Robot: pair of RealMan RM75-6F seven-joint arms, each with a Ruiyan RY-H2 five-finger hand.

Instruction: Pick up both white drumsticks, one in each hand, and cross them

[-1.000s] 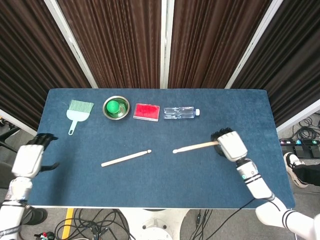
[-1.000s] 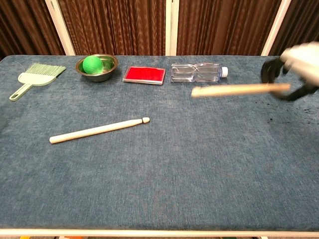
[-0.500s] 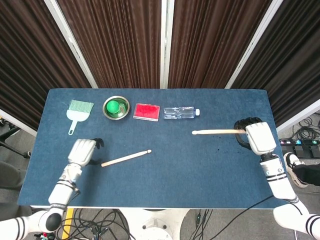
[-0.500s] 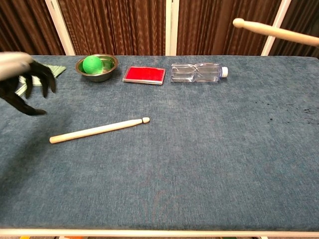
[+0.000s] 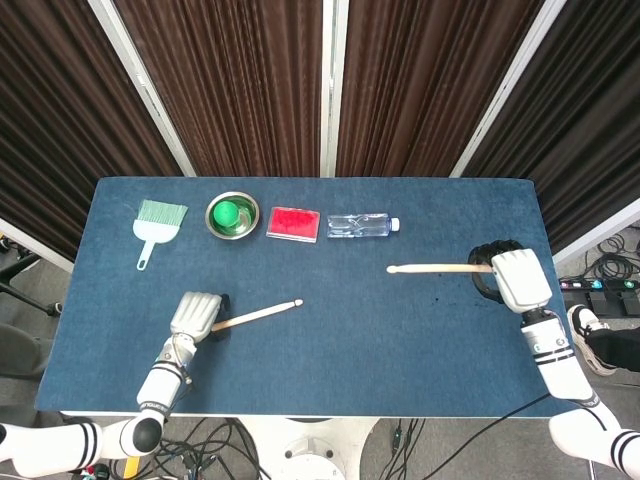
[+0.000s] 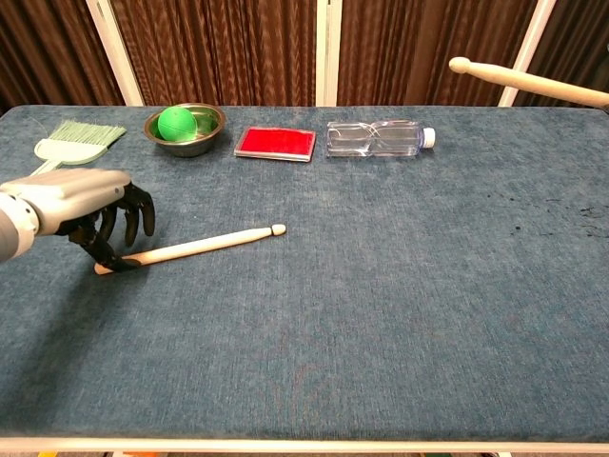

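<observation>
Blue table [image 5: 420, 340] bears drumstick [image 5: 262, 314], brush [image 5: 156, 223], bowl [image 5: 232, 216], case [image 5: 294, 223], bottle [image 5: 362, 225].

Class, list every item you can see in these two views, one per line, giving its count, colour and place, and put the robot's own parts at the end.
drumstick on table: 1, white, front left, lying flat
raised drumstick: 1, white, held above the right side
brush: 1, pale green, back left
bowl: 1, metal, back row beside the brush
ball: 1, green, inside the bowl
flat block: 1, red, back centre
bottle: 1, clear, lying right of the block
table: 1, blue cloth
left robot hand: 1, white and black, over the flat drumstick's butt end
right robot hand: 1, holds the raised drumstick
</observation>
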